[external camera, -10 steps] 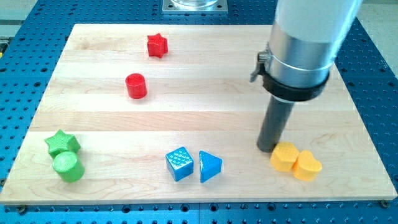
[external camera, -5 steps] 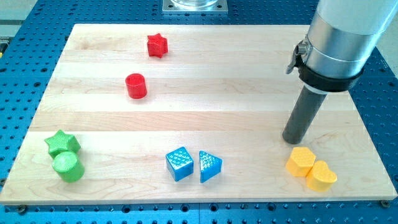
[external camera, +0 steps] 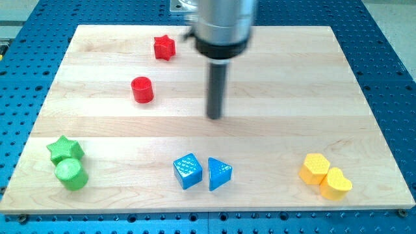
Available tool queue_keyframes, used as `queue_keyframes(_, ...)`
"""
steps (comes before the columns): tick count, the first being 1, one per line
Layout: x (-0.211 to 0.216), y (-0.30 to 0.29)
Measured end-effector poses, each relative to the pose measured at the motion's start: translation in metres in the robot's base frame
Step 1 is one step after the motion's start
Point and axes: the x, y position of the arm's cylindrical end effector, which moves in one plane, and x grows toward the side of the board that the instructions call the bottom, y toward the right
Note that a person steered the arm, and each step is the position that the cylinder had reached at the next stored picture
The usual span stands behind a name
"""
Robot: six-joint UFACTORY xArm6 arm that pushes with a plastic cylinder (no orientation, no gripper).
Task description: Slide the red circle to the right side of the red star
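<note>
Eight blocks spread over a wooden board (external camera: 273, 65), red circle (external camera: 142, 90) at upper left, below and left of the red star (external camera: 164, 47), apart from it. Rod tip (external camera: 214, 117) near the frame's centre, well to the right of the circle and a little lower, touching no block. No claw on this arm: only a bare rod, so nothing opens or shuts and nothing is held.

Best done, by this reading, by bringing the tip round under and to the left of the circle, then pushing up and rightward in a shallow arc, passing clear of the star's lower edge so as not to knock it. Slow, centred contact advised: a round block rolls off an off-centre push.

Elsewhere: green star (external camera: 65, 149) and green circle (external camera: 71, 174) touching at lower left; blue cube (external camera: 188, 171) and blue triangle (external camera: 219, 173) at bottom centre; two yellow blocks (external camera: 325, 177) at lower right.
</note>
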Motion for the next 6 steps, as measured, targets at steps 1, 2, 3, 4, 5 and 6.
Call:
queue_keyframes(1, -0.008, -0.121)
queue_keyframes(2, -0.04, -0.129)
queue_keyframes(3, -0.029, -0.079)
queue_keyframes(4, -0.03, -0.061)
queue_keyframes(5, -0.049, -0.037)
queue_keyframes(6, -0.111, -0.036)
